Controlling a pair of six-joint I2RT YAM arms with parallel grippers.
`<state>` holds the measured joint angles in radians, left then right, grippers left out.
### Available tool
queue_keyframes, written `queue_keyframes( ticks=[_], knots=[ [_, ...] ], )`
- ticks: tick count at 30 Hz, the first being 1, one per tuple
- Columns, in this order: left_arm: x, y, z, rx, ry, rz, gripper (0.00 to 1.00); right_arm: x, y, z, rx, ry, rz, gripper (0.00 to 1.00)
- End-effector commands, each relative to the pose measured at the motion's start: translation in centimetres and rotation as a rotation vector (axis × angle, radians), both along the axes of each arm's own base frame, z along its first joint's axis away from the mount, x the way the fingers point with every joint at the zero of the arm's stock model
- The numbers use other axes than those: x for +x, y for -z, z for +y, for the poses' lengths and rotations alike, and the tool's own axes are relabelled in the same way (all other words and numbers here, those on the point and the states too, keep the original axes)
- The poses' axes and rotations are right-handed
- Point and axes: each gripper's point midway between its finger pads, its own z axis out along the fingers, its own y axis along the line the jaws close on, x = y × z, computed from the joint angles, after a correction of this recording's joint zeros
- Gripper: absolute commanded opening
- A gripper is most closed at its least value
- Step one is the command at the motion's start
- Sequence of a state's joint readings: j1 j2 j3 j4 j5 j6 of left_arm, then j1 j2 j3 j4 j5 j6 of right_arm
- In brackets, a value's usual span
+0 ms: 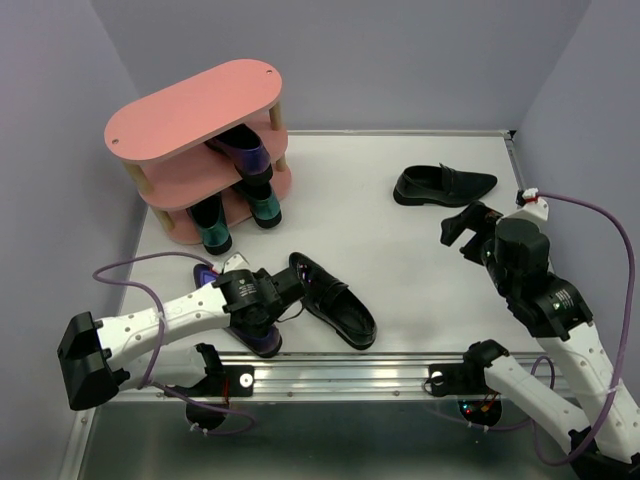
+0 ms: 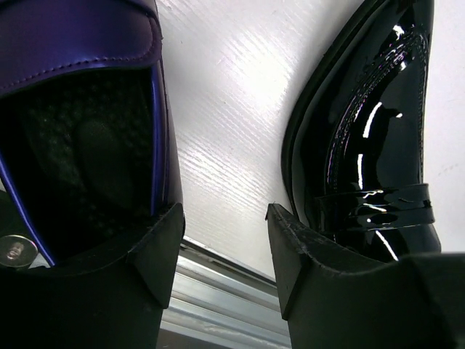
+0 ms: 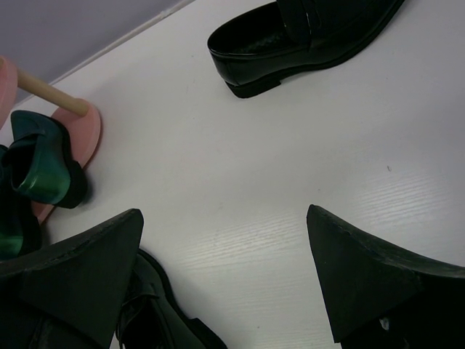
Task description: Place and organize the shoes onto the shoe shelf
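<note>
At the near edge of the tabletop (image 1: pixel 420 290), just beyond the metal rail (image 1: pixel 340 370), the left gripper (image 2: pixel 224 211) is hanging low with its jaws apart and only bare surface showing between them, so it is clamping nothing. One finger (image 2: pixel 156 251) is standing at the side wall of the loose purple shoe (image 2: pixel 80 109), though whether it is touching I cannot tell. The other is sitting just beside a glossy black shoe (image 2: pixel 378 123) that is lying at an angle next to it.

Towards the right edge the right gripper (image 3: pixel 225 218) is hovering with its jaws spread wide and empty. It is facing the third loose shoe, a black loafer (image 1: pixel 445 185) lying on its sole near the far right corner, well apart from the other two.

In the far left corner the shoe shelf (image 1: pixel 190 105) is standing upright. Its middle board is carrying the shelved purple shoe (image 1: pixel 242 150), its bottom board is holding two green shoes (image 1: pixel 212 225), and the top board is sitting bare.

I am judging the job about half done: three shoes are shelved and three are waiting on the tabletop. The loose purple one looks like the step in hand. The glossy shoe is crowding the left gripper's side, and the shelf's dowel posts (image 1: pixel 277 115) are narrowing the way in
</note>
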<state>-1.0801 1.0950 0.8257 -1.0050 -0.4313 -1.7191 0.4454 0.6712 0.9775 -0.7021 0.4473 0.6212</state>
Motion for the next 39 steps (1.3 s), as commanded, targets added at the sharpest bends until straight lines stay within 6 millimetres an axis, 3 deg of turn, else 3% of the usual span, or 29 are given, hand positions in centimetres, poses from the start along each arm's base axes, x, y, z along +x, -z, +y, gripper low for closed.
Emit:
queue_keyframes(
  ticks=[1, 6, 11, 20, 26, 39],
  knots=[
    [-1.4, 1.0, 3.1, 0.103, -0.030, 0.043, 0.61, 0.7, -0.9, 0.5, 0.017, -0.014, -0.034, 1.00],
    [0.4, -0.6, 1.7, 0.146, 0.058, -0.014, 0.62, 0.9, -1.2, 0.7, 0.024, -0.018, -0.045, 1.00],
    [2.0, -3.5, 0.5, 0.146, 0.086, -0.078, 0.63, 0.6, -1.5, 0.3, 0.021, -0.011, -0.053, 1.00],
    [1.5, -5.1, 1.4, 0.044, 0.068, -0.133, 0.60, 0.5, -1.3, 0.1, 0.010, -0.002, -0.045, 1.00],
    [0.0, -3.7, 3.2, -0.003, 0.046, -0.113, 0.61, 0.7, -1.0, 0.3, 0.011, -0.010, -0.039, 1.00],
    [-1.6, 0.3, 4.2, 0.066, 0.011, 0.013, 0.63, 0.9, -0.6, 0.7, 0.021, -0.019, -0.031, 1.00]
  ],
)
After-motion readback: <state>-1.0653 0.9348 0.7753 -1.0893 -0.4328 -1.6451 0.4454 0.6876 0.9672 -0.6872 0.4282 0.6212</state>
